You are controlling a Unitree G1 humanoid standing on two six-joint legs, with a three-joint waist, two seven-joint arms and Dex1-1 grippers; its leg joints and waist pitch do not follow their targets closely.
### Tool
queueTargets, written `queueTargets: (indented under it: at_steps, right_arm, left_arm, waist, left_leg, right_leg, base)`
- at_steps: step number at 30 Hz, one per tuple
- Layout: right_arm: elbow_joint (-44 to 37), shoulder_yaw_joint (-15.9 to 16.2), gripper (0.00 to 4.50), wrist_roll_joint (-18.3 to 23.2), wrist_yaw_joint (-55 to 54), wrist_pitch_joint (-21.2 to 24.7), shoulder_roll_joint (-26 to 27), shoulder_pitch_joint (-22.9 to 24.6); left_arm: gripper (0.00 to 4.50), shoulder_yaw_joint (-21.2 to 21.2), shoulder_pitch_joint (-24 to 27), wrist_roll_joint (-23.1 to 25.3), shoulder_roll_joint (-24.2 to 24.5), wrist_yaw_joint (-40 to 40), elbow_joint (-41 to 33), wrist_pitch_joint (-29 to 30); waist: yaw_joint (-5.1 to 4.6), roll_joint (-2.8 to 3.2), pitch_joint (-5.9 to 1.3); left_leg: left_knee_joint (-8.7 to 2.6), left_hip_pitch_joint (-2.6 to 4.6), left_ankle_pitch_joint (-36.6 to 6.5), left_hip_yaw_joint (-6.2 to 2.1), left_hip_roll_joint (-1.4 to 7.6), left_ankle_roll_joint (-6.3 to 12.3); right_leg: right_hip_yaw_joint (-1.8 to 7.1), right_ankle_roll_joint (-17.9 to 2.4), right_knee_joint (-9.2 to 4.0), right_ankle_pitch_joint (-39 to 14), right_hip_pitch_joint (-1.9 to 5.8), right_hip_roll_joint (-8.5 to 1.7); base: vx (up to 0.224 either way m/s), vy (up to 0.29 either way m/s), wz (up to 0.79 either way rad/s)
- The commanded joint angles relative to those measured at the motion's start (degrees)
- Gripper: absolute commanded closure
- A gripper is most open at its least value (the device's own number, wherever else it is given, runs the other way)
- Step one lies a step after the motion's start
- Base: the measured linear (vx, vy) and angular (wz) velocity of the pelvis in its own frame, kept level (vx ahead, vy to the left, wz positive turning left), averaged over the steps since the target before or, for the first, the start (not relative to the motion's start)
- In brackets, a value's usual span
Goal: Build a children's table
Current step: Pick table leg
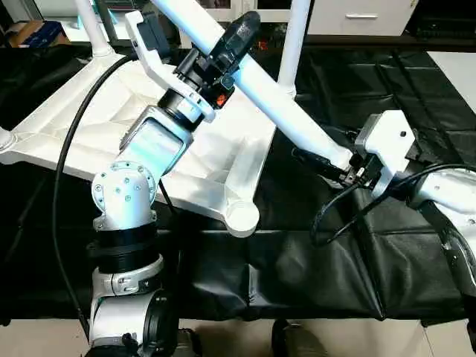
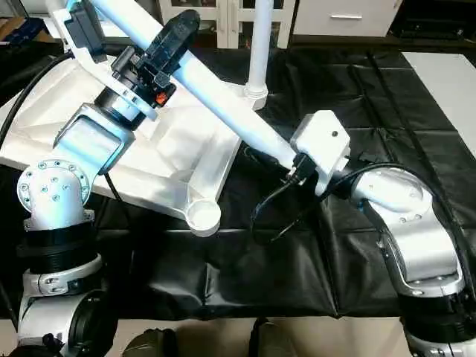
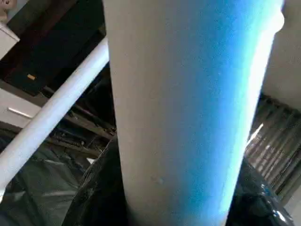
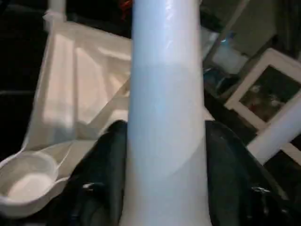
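The children's table tabletop (image 1: 216, 160) lies upside down on the black cloth, its ribbed underside facing up. Two white legs (image 1: 293, 44) stand upright in its far corner sockets. The near corner socket (image 1: 242, 217) is hollow, as the right wrist view also shows (image 4: 28, 181). A third leg (image 1: 286, 111) hangs slanted above the tabletop, held at both ends. My left gripper (image 1: 232, 39) is shut on its upper part, where the tube (image 3: 188, 117) sits between the fingers. My right gripper (image 2: 295, 165) is shut on its lower end (image 4: 164, 117), right of the tabletop.
The black-draped work table (image 1: 357, 282) stretches right of and in front of the tabletop, with its front edge close to me. A black cable (image 1: 331, 212) loops beneath my right wrist. White cabinets (image 1: 361, 15) stand behind the table, and a cardboard box (image 1: 33, 31) sits far left.
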Motion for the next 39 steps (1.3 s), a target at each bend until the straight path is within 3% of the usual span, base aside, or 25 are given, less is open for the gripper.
queueTargets:
  at_steps: [1,2,3,7,11,12,13,16,18,20,21,25,26,28,32,39]
  right_arm:
    - [0.27,-1.70,1.86,1.36,-1.42,-0.86,0.41,-0.80]
    - [0.25,-1.71,1.73,1.40,-1.40,-0.82,0.42,-0.81]
    - [-0.09,-1.68,1.59,0.54,-2.10,-2.25,0.96,-0.98]
    - [-0.82,-3.28,1.41,-2.83,-6.60,-8.99,2.99,-1.38]
    - [-0.86,-8.26,1.18,-0.95,-10.33,-10.30,4.72,-2.14]
    - [-1.33,-9.49,1.18,0.30,-10.63,-9.32,4.75,-2.00]
    - [-2.90,-9.75,1.18,2.35,-8.68,-5.83,3.40,0.21]
    - [-4.34,-8.01,1.18,1.75,-6.34,-5.27,1.54,3.36]
    - [-7.46,-5.06,1.18,2.08,-4.68,-5.02,1.31,8.36]
    - [-9.04,-4.11,1.18,2.68,-5.04,-4.54,2.27,10.39]
    - [-9.45,-3.87,1.18,2.82,-5.36,-4.44,2.69,10.98]
    - [-10.59,-3.14,1.18,3.05,-6.90,-3.95,3.75,12.20]
    - [-10.66,-3.16,1.18,3.06,-7.22,-3.79,3.88,12.11]
    - [-10.96,-3.34,1.18,3.14,-7.72,-3.41,4.03,11.83]
    - [-11.20,-3.59,1.18,2.65,-8.31,-3.43,4.17,11.60]
    - [-11.10,-3.71,1.18,1.45,-8.70,-4.11,3.09,12.18]
  left_arm:
    - [2.78,0.53,-1.09,2.60,1.39,0.37,0.29,-2.24]
    - [2.78,0.50,-1.09,2.65,1.43,0.31,0.25,-2.29]
    - [2.78,0.90,-1.24,2.73,1.73,0.14,0.02,-3.03]
    - [2.78,1.31,-1.40,4.65,3.48,-0.95,0.01,-5.99]
    - [2.78,1.94,-1.98,6.71,5.43,-1.66,1.33,-8.64]
    - [2.78,2.71,-2.52,6.76,5.70,-1.69,2.00,-9.64]
    - [2.78,4.73,-4.07,6.64,6.19,-1.21,3.69,-11.84]
    - [2.78,6.37,-5.51,5.86,6.79,-1.11,4.95,-13.14]
    - [2.78,9.56,-7.97,2.31,7.56,-0.15,6.56,-13.61]
    - [2.78,11.29,-9.18,-0.69,7.97,0.38,7.18,-13.05]
    - [2.78,11.83,-9.52,-1.91,8.09,0.43,7.22,-12.60]
    - [2.79,12.69,-10.25,-5.63,8.39,-0.61,6.52,-10.52]
    - [2.79,12.80,-10.35,-6.23,8.32,-0.52,6.38,-10.22]
    - [2.79,13.03,-10.64,-7.61,8.36,-0.95,6.03,-9.34]
    - [2.79,13.08,-10.78,-9.80,8.65,-1.43,5.38,-7.91]
    - [2.79,13.02,-9.91,-16.47,8.84,-2.44,3.00,-4.97]
  waist:
    - [0.04,-0.95,-5.63]
    - [0.04,-0.95,-5.63]
    - [0.10,-0.56,-5.45]
    - [-0.08,-0.44,-5.43]
    - [-0.02,-0.02,-5.22]
    - [-0.01,-0.03,-5.22]
    - [0.15,0.48,-4.99]
    - [0.46,0.55,-4.83]
    - [0.45,0.40,-4.81]
    - [0.54,0.52,-4.51]
    - [0.44,0.61,-4.05]
    - [0.27,0.76,-3.48]
    - [0.25,1.00,-3.22]
    - [0.16,0.85,-3.17]
    - [0.11,0.90,-3.05]
    - [-0.03,0.80,-2.99]
  left_leg:
    - [-2.78,0.34,-4.22,0.59,-0.70,8.56]
    - [-2.78,0.34,-4.22,0.59,-0.70,8.56]
    - [-2.84,0.40,-4.28,0.51,-0.61,8.25]
    - [-2.89,0.49,-4.17,0.59,-0.63,7.76]
    - [-3.11,0.73,-5.28,0.55,-0.75,7.16]
    - [-3.09,0.80,-5.42,0.56,-0.71,7.04]
    - [-3.23,0.80,-5.76,0.45,-0.70,6.68]
    - [-3.32,0.84,-6.21,0.40,-0.78,6.49]
    - [-3.34,0.64,-6.94,0.33,-0.78,6.08]
    - [-3.41,0.61,-7.76,0.33,-0.83,5.89]
    - [-3.57,0.39,-9.09,0.22,-0.86,5.30]
    - [-3.83,0.60,-10.96,0.30,-0.83,4.07]
    - [-3.93,0.57,-11.36,0.28,-0.81,3.87]
    - [-4.03,0.58,-11.87,0.23,-0.85,3.32]
    - [-4.05,0.42,-10.43,0.20,-0.92,3.20]
    - [-3.99,0.29,-6.77,0.33,-0.89,4.16]
  right_leg:
    - [0.60,-12.64,-2.91,-9.19,5.10,-0.63]
    - [0.60,-12.64,-2.91,-9.19,5.10,-0.63]
    - [0.62,-12.40,-2.94,-9.46,4.95,-0.74]
    - [0.60,-12.52,-2.87,-8.04,4.83,-0.64]
    - [0.58,-12.63,-2.89,-7.99,4.75,-0.43]
    - [0.60,-12.62,-2.88,-7.92,4.72,-0.45]
    - [0.59,-12.90,-2.82,-7.43,4.80,-0.48]
    - [0.59,-12.92,-2.97,-6.26,4.98,-0.42]
    - [0.61,-13.39,-2.90,-5.87,5.09,-0.63]
    - [0.57,-13.56,-3.06,-6.74,4.95,-0.68]
    - [0.54,-13.17,-3.22,-9.58,4.83,-0.84]
    - [0.55,-10.78,-3.88,-16.37,4.32,-0.81]
    - [0.55,-10.44,-4.00,-17.09,4.15,-0.83]
    - [0.52,-9.58,-4.14,-18.34,4.10,-0.80]
    - [0.62,-9.27,-4.07,-16.89,4.06,-0.84]
    - [0.76,-11.94,-3.41,-9.50,4.44,-0.80]
  base:
    - [0.000,0.000,0.00]
    - [0.000,0.000,0.00]
    - [0.000,0.000,0.00]
    - [0.000,0.000,0.00]
    - [0.000,0.000,0.00]
    - [0.000,0.000,0.00]
    - [0.000,0.000,0.00]
    - [0.000,0.000,0.00]
    - [0.000,0.000,0.00]
    - [0.000,0.000,0.00]
    - [0.000,0.000,0.00]
    - [0.000,0.000,0.00]
    - [0.000,0.000,0.00]
    - [0.000,0.000,0.00]
    - [0.000,0.000,0.00]
    - [0.000,0.000,0.00]
